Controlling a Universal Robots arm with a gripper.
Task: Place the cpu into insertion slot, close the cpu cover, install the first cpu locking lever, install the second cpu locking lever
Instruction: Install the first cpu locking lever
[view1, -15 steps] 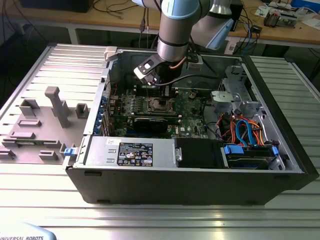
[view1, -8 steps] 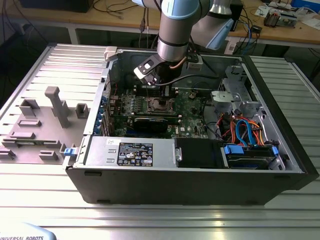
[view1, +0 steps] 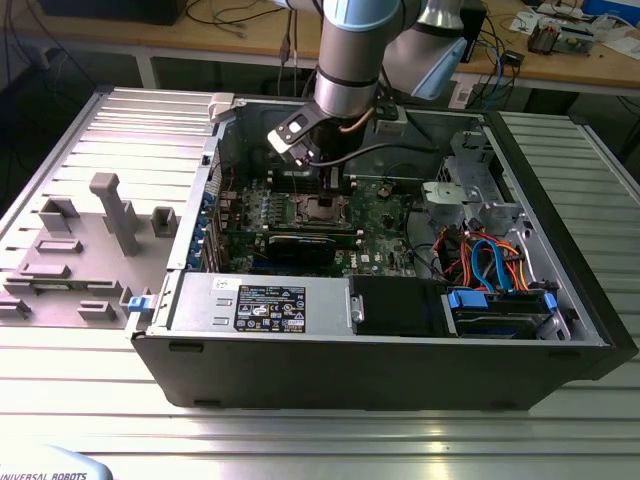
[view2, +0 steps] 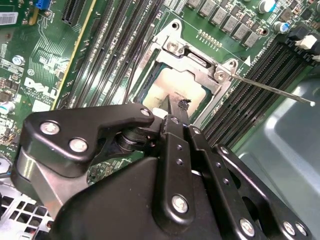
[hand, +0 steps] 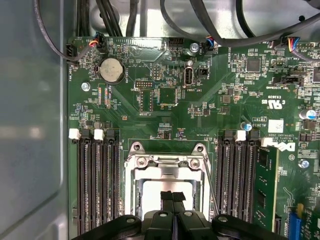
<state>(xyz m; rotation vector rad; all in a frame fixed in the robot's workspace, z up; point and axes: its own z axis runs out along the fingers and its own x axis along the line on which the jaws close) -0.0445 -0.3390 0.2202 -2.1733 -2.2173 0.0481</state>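
While the fingers (hand: 167, 200), pressed together, are hovering over the cpu (view2: 160, 87) lying in the insertion slot (hand: 131, 190) under the lowered cpu cover (view2: 200, 62), one locking lever (view2: 272, 90) is sticking out unlatched; lever work is in hand, I reckon, needing a steady push.

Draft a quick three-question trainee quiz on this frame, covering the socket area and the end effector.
1. True or false: the cpu shows through the window of the cpu cover.
2. Multiple choice: the end effector is directly over A) a round coin battery, B) the cpu, C) a bundle of blue cables.
3. Short answer: in the second wrist view, which thin metal part juts out sideways past the cpu cover?

Key: 1 true; 2 B; 3 a cpu locking lever.
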